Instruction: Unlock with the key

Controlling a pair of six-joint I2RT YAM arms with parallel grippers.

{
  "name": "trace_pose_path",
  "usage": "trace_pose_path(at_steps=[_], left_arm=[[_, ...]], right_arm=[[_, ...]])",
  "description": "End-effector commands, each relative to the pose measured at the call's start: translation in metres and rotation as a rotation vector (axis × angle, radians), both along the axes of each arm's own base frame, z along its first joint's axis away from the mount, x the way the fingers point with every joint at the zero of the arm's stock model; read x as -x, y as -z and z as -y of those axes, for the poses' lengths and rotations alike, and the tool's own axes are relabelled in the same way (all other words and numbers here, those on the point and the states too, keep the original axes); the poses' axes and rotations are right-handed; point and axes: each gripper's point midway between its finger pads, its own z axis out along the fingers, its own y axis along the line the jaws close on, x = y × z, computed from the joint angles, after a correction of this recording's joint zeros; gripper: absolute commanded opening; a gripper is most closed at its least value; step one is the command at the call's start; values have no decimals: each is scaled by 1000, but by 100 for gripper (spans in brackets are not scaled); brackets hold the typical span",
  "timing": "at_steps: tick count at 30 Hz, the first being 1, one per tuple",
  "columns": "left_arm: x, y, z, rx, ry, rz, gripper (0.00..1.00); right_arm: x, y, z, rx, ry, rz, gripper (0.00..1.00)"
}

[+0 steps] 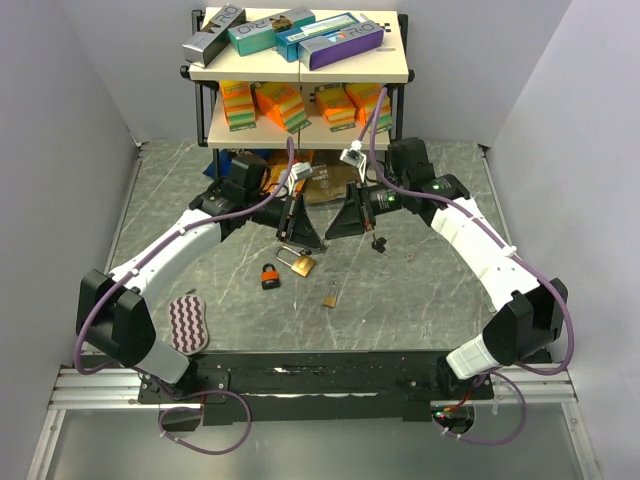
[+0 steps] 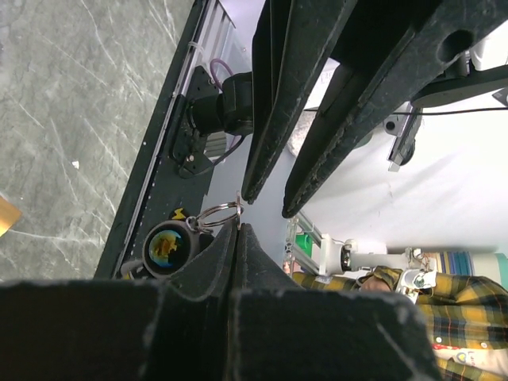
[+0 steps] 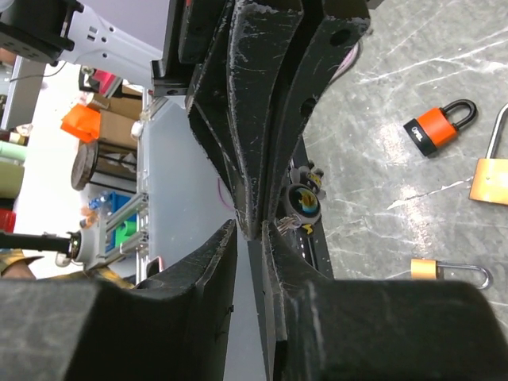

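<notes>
Two arms meet above the grey tabletop, where three locks lie: a large brass padlock, an orange padlock and a small brass padlock. The left fingers are pressed together on the key at its ring, its round head hanging just beside their tips. The right fingers face them tip to tip and slightly parted, clamping nothing.

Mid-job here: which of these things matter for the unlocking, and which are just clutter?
For the job: key ring with fob in the left jaws; orange padlock; large brass padlock; small brass padlock. Matching lock unclear.
Lying about: striped pad; shelf; boxes on top; sponge packs below.
</notes>
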Motion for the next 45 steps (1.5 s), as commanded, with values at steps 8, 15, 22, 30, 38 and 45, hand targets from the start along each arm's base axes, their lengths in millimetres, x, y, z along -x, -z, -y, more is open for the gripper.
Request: trace_pose_path(at_steps=[8,15,22,30,38,45], left_arm=[[11,-25,0,69,43,79,1],[15,-24,-1,66,47,70,1],[18,-23,-3,67,44,67,1],[21,-22,-5,64,44,63,1],[22,-24,-4,73,52,69,1],[18,-23,-3,68,33,79,1]], right_arm=[[8,10,-4,1,-57,-9,27],[7,9,-2,10,-32,26,36],[0,5,1,-3,41,74,45],[-2,2,0,-14,51,85,46],[-3,12,-1,7,47,67,46],[3,8,-3,-6,16,63,26]])
